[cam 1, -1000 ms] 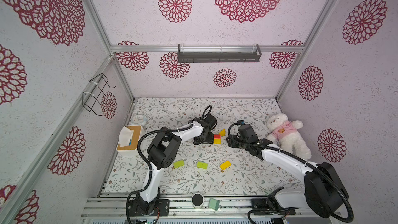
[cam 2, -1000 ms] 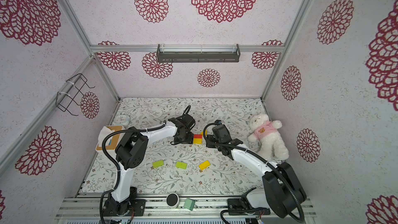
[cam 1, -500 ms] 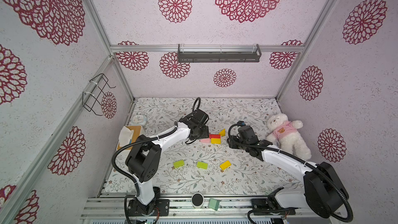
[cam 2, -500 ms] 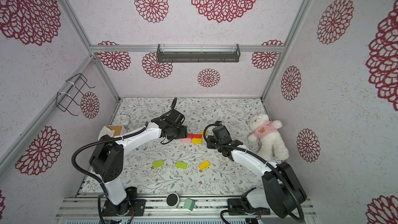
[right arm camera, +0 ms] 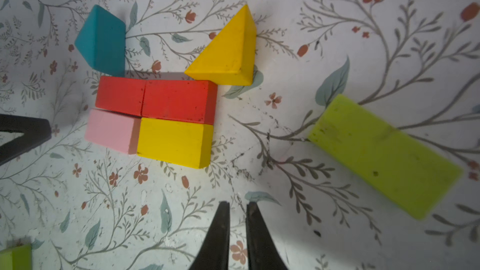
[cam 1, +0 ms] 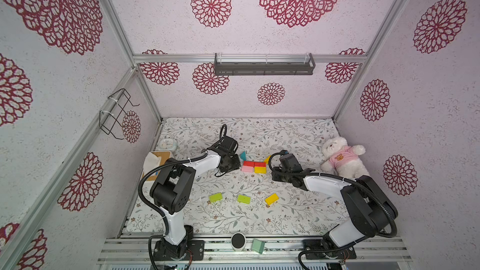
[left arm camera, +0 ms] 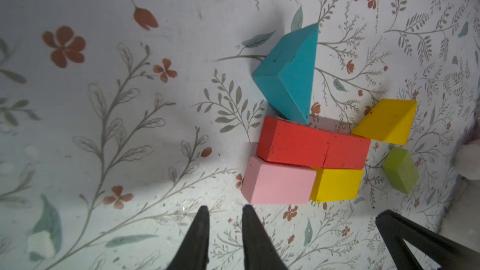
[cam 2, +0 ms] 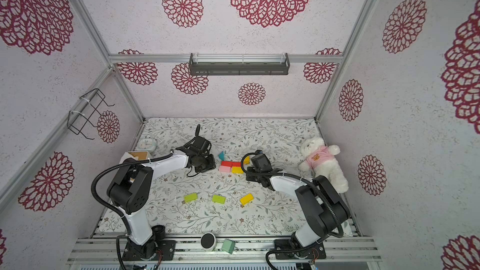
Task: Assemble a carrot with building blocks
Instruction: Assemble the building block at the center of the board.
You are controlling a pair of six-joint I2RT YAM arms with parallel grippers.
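The carrot is a flat cluster at mid-table in both top views: two red blocks side by side, with a pink block and a yellow block in the row below. A teal triangle and a yellow triangle touch the red row's far side. Loose building blocks lie nearer the front: lime green, lime green and yellow. Another lime-green block lies by my right gripper. My left gripper sits just left of the pink block, my right gripper just right of the cluster. Both are empty, fingers nearly together.
A white teddy bear in a pink shirt lies at the right wall. A tissue box and a small clock stand at the left edge. On the front rail sit a pale mint block and a round black device.
My left gripper has drawn back to the left off the cluster, uncovering the pink block and teal triangle, and its jaws have closed. The right gripper's jaws have closed too, as it came down.
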